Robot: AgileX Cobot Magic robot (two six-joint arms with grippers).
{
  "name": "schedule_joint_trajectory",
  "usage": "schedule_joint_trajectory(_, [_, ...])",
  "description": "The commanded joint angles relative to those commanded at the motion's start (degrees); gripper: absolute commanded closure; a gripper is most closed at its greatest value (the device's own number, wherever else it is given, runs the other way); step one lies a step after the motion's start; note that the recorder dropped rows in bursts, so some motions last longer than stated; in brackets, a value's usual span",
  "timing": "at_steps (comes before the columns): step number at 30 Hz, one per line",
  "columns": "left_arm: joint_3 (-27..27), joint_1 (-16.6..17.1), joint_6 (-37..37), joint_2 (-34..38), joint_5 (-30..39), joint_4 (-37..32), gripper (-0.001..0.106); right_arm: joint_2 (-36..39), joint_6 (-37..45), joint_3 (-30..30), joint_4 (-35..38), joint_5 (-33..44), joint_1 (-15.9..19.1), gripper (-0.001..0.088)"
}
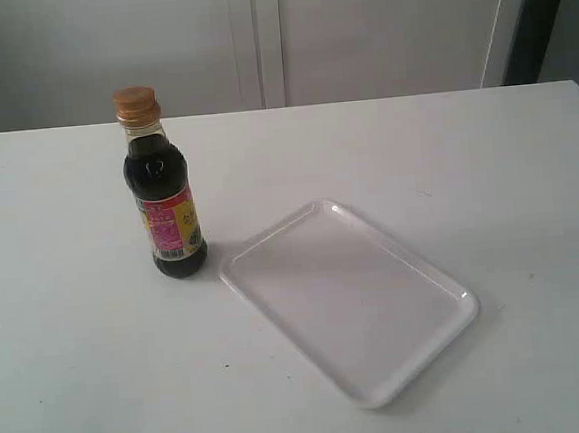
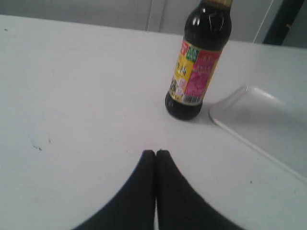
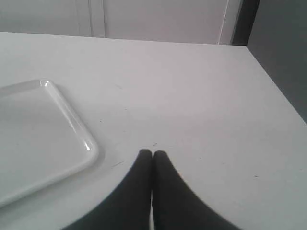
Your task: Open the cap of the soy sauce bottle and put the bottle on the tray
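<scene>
The soy sauce bottle [image 1: 163,191] stands upright on the white table, left of the tray [image 1: 348,297], with its golden-orange cap [image 1: 136,104] closed on top. In the left wrist view the bottle [image 2: 196,64] stands ahead of my left gripper [image 2: 155,152], well apart from it, and a corner of the tray [image 2: 264,124] lies beside it. My left gripper is shut with nothing in it. My right gripper [image 3: 152,153] is also shut and empty, hovering over bare table beside the tray's corner [image 3: 43,139]. Neither gripper shows in the exterior view.
The white table [image 1: 466,162] runs back to a pale wall with cabinet doors. Its right edge [image 3: 276,91] shows in the right wrist view, with a dark gap beyond.
</scene>
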State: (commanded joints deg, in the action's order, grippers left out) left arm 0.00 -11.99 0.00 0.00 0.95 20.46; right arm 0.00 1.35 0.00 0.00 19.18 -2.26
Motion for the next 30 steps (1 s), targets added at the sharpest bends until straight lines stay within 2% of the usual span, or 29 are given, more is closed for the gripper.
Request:
schedule_joint_trajectory(8, [0.0, 0.0, 0.0, 0.0, -1.32, 2.48, 0.105, 0.0, 0.0, 0.0, -0.36, 0.0, 0.0, 0.0868])
schedule_joint_trajectory(11, [0.0, 0.0, -2.22, 0.0, -1.76, 4.43, 0.105, 0.0, 0.0, 0.0, -0.49, -0.1, 0.0, 0.0868])
schedule_joint_trajectory(17, [0.0, 0.0, -4.51, 0.0, -2.95, 5.05, 0.105, 0.0, 0.0, 0.0, 0.0, -6.23, 0.0, 0.0868])
schedule_joint_trajectory(22, [-4.78, 0.0, -3.3, 0.08, -2.85, 3.85, 0.105, 0.0, 0.0, 0.0, 0.0, -12.27, 0.0, 0.0868])
schedule_joint_trajectory(30, [-12.57, 0.0, -1.29, 9.5, -5.35, 1.53, 0.105, 0.0, 0.0, 0.0, 0.0, -15.73, 0.0, 0.0868])
